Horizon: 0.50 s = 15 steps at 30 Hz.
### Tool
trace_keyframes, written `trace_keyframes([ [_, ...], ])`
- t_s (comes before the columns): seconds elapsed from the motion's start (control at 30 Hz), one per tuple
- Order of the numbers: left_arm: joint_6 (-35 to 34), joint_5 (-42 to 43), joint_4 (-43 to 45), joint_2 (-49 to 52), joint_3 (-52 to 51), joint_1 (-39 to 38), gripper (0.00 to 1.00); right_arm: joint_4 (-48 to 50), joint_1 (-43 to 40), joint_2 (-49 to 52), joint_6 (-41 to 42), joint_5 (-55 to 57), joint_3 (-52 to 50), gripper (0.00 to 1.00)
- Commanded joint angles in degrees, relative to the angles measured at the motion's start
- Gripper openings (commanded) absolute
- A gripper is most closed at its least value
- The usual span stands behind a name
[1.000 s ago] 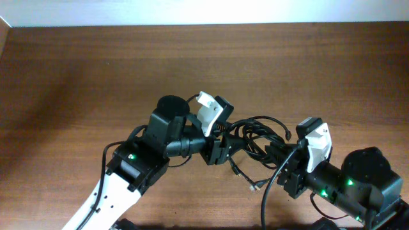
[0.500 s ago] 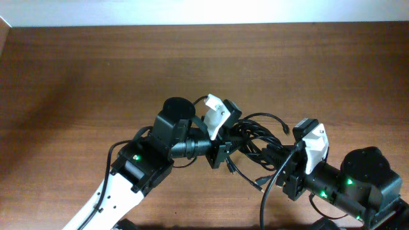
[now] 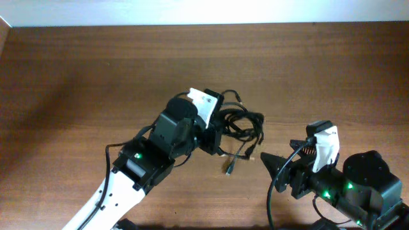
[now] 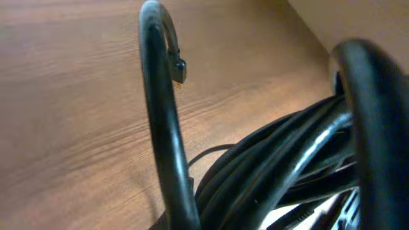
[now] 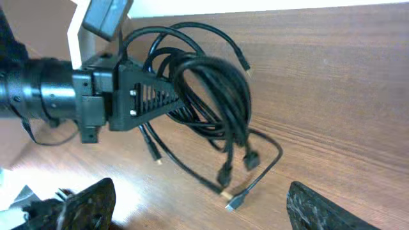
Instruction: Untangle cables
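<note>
The cables [image 5: 217, 96] form one black bundle of loops. How many cords are in it I cannot count, because they lie over each other. In the right wrist view six loose ends with small plugs [image 5: 223, 176] come out of the bundle: one curls up at the top, one hangs at the left, and four hang low near the table [image 3: 96, 76]. Whether the lowest one touches the wood I cannot tell. From overhead the bundle [image 3: 246, 124] is near the middle of the table, a little to the right side.

The left gripper [image 5: 182, 89] is closed tight on the bundle, with the two fingers pressed on the loops from both sides. In the left wrist view the cords [image 4: 275, 166] fill the picture very near the camera, and one plug [image 4: 179, 68] shows at the tip of a high loop.

The right gripper [image 3: 284, 155] stands apart from the bundle, its two fingers spread wide, and it holds nothing.
</note>
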Motion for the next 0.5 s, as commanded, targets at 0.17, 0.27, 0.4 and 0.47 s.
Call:
trace_keyframes([
  [0.17,-8.5,-0.5,3.3,0.0,0.1,-5.0,0.0,8.0,0.3,3.7,20.9,-4.9,0.7,0.97],
  [0.27,-5.9,-0.5,3.4,0.0,0.1,-7.4,0.0,10.7,0.2,5.6,20.9,-4.8,0.7,0.83],
  [0.4,-4.9,1.4,3.7,0.0,0.1,-8.4,0.0,9.8,0.2,7.4,20.9,0.2,0.7,0.7],
  [0.47,-0.5,7.2,5.1,0.0,0.1,-8.4,0.0,9.8,0.2,7.9,20.9,2.6,0.7,0.66],
])
